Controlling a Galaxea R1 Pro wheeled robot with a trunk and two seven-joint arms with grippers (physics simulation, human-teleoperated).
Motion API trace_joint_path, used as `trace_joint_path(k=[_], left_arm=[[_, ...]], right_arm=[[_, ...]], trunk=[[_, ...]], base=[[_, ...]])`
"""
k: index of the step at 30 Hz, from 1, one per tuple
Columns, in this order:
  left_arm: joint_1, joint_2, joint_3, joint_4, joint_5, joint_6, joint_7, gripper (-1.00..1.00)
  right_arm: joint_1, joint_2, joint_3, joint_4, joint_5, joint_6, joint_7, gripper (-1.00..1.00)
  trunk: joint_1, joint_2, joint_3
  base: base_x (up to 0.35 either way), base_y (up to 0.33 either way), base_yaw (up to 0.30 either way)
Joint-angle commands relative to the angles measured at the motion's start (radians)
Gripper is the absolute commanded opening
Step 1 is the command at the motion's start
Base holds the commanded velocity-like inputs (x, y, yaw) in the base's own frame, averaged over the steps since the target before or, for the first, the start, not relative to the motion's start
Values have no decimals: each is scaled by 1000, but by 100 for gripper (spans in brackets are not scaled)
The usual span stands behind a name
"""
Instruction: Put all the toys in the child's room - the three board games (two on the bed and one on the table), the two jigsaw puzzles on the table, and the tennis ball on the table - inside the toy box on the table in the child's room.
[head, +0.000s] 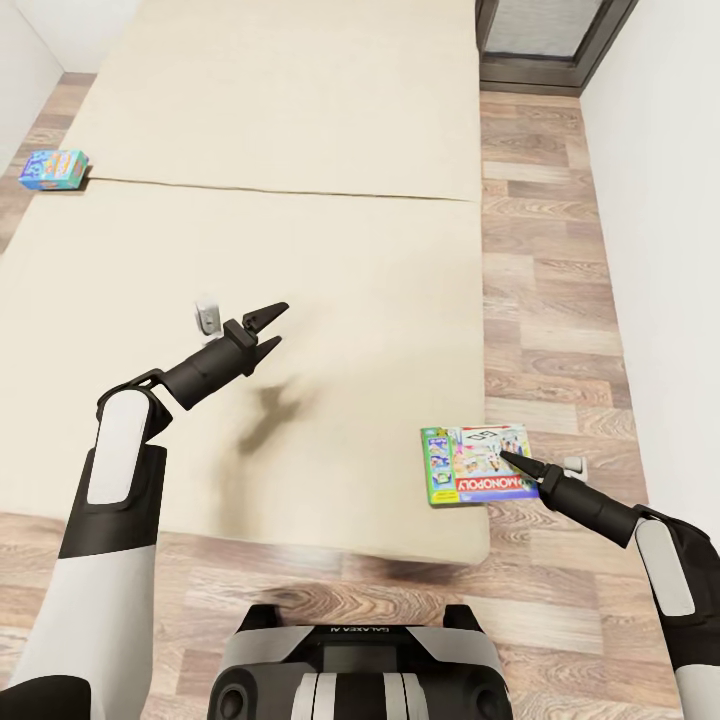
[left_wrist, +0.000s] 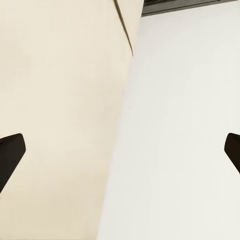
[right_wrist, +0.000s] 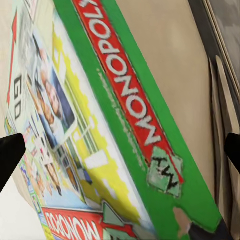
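From the head view, the bed (head: 270, 250) spreads wide across the room, its cream mattress split by a seam. The Monopoly box (head: 478, 464) lies flat at the bed's near right corner, close to the edge above the wooden floor (head: 545, 300). The right gripper (head: 520, 464) reaches over that box, its dark tip above the lid; whether its fingers are spread cannot be told here. The left gripper (head: 268, 328) hangs over the middle of the mattress with its fingers parted and holding nothing, its shadow falling on the cream surface just beside it. The smaller blue game box (head: 55, 169) sits far off at the bed's left edge, well apart from both arms. A dark-framed doorway (head: 545, 45) stands beyond the bed.

The left wrist view looks along the mattress toward a white wall (left_wrist: 185, 125), with fingertips (left_wrist: 10, 152) wide apart at either edge.

The right wrist view is close on the Monopoly box (right_wrist: 115, 130), green side band and red logo facing, with fingertips (right_wrist: 10, 152) spread to either side of it, not touching.
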Motion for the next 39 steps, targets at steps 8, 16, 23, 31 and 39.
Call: trace_joint_path(k=[8, 16, 23, 31, 39], left_arm=[[-1, -1, 2, 0, -1, 6, -2, 100], [0, -1, 2, 0, -1, 6, -2, 100], [0, -1, 2, 0, -1, 6, -2, 100], [0, -1, 2, 0, -1, 6, -2, 100], [-1, -1, 2, 0, -1, 6, -1, 100]], right_arm=[[-1, 1, -1, 0, 2, 5, 3, 100], [-1, 1, -1, 0, 2, 5, 3, -100], [-1, 2, 6, 0, 3, 5, 1, -100], [-1, 2, 51, -1, 3, 5, 1, -100], [-1, 2, 70, -3, 3, 5, 2, -100]], trunk=[[0, 0, 0], [0, 0, 0], [0, 0, 0], [0, 0, 0], [0, 0, 0]], base=[[0, 0, 16], [0, 0, 5], [0, 0, 1], [0, 0, 0], [0, 0, 0]])
